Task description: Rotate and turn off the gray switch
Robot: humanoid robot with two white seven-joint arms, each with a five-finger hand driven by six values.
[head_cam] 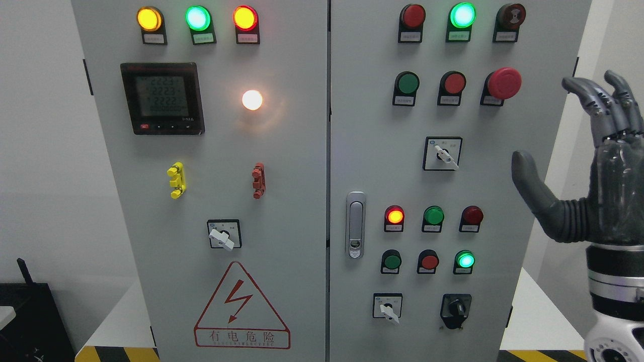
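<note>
The robot's right hand (588,166), fingers partly curled and holding nothing, hovers at the cabinet's right edge, well apart from the gray rotary switch (444,154) on the right door; a clean turn likely means pinching its white lever squarely; the red emergency stop button (503,83) sits just above, risking an accidental bump.

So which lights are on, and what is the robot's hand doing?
Top-left lamps: all three lit.
White lamp: lit.
Meter: display on.
Top-right green lamp: lit; its neighbours dark.
Orange lamp: lit.
Bottom green lamp: lit.
Gray switch: handle angled down-right.
Right hand: partly open, holding nothing.
</note>
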